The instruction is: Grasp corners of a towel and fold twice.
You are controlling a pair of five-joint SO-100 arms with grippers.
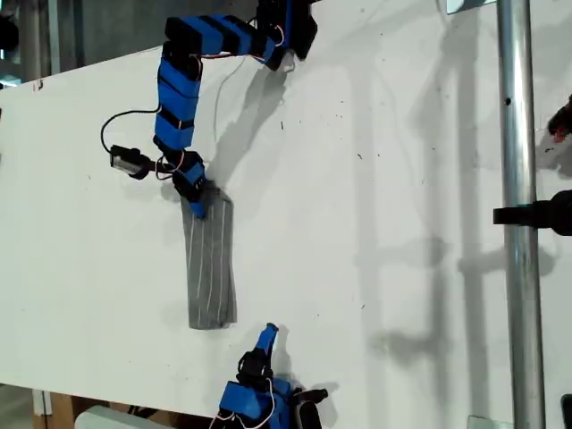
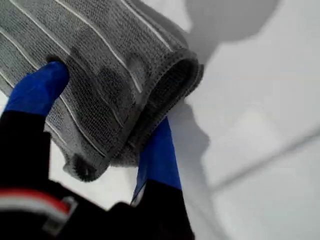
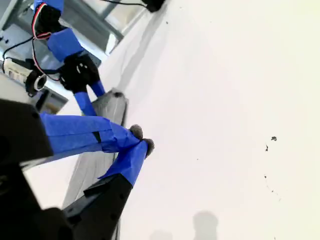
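Towel [image 1: 211, 264] folded into a narrow strip, my first gripper [image 1: 198, 207] clamped on its far end

The strip's long axis runs roughly up-down in the exterior view, lying on the white table [image 1: 384, 223], a bit toward that view's left. In the first wrist view my first gripper [image 2: 107, 130] has its blue fingers [image 2: 37, 90] pinching the folded layers at one corner. My second gripper [image 3: 141, 145] has its tips closed together with nothing between them, sitting just off the strip's near end.
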